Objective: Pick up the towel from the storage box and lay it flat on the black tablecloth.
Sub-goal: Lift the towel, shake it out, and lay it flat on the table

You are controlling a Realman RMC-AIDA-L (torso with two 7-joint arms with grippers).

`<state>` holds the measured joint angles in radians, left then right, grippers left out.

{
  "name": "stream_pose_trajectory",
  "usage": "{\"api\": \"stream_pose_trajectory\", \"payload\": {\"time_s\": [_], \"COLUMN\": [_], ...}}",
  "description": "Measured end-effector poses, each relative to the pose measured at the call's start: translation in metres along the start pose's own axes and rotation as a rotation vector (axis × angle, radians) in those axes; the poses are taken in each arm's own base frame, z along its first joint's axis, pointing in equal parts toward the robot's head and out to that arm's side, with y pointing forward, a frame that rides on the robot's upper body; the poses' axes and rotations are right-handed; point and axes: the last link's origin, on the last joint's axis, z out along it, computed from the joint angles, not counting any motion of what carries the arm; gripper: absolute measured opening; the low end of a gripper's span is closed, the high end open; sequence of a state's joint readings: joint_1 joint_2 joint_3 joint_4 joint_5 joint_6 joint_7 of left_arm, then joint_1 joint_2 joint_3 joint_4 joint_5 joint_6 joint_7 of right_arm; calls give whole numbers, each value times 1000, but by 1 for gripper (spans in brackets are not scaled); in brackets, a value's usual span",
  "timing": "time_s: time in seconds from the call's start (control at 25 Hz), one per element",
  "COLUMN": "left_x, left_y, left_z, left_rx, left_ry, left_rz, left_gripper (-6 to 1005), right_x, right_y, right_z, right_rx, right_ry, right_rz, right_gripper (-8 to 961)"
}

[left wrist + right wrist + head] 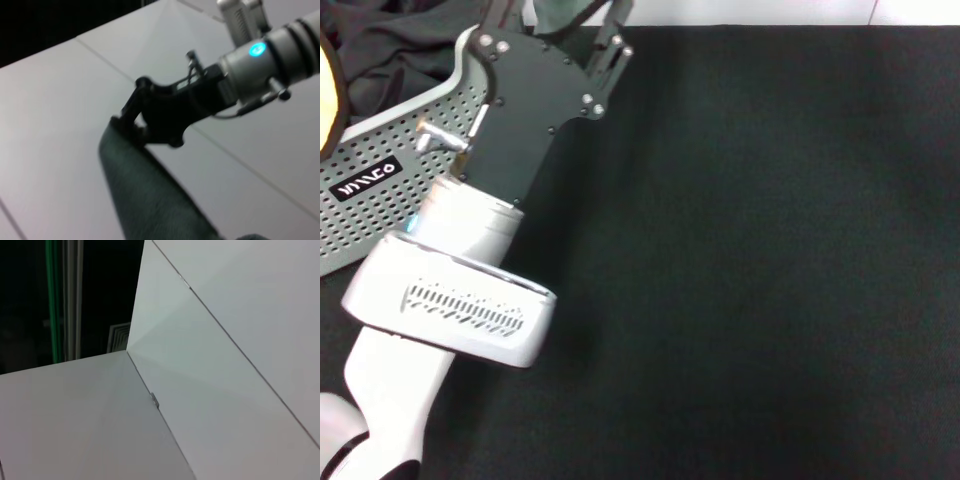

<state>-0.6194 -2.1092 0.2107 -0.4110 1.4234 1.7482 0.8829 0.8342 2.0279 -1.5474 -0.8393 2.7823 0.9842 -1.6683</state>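
left arm (450,300): white rounded housing with a slotted vent grille, small blue indicator light near the wrist collar. left gripper (605,60): flat matte black body, silver screws along its edges, a metal stub at the side, thin black cable looped behind.

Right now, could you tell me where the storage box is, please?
In the head view the storage box sits at the far left on the black tablecloth, partly behind the left arm.

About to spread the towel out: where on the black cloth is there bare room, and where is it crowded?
The black tablecloth lies bare from the left gripper across to its right edge and down to the near edge. It is crowded at the far left, around the storage box and the left arm.
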Motion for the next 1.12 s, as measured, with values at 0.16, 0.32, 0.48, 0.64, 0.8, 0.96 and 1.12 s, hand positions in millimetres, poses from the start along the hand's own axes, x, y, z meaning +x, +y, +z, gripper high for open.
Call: {"api": "stream_pose_trajectory", "payload": {"time_s": [0.16, 0.32, 0.48, 0.64, 0.8, 0.96, 1.12], "left_x": [-4, -8, -12, -15, -15, -16, -15], "left_y": [-5, -11, -15, -17, -17, -18, -19], "left_z": [-8, -11, -10, -8, -8, -8, -8], "left_rx": [27, 47, 69, 73, 76, 80, 84], "left_ry": [-32, -38, -45, -51, -53, -57, -53], "left_rz": [7, -18, -50, -98, -103, -103, -112], "left_gripper": [679, 679, 679, 679, 679, 679, 680], "right_x": [2, 10, 21, 31, 41, 46, 53], "right_y": [-11, -20, -28, -31, -28, -26, -28], "right_z": [-12, -30, -53, -71, -89, -95, -104], "right_rx": [51, 84, 97, 92, 83, 70, 79], "right_ry": [1, 15, 35, 60, 109, 147, 190], "right_rz": [-17, -5, 21, 38, 19, -22, -90], "right_gripper": [23, 23, 24, 24, 24, 25, 25]}}
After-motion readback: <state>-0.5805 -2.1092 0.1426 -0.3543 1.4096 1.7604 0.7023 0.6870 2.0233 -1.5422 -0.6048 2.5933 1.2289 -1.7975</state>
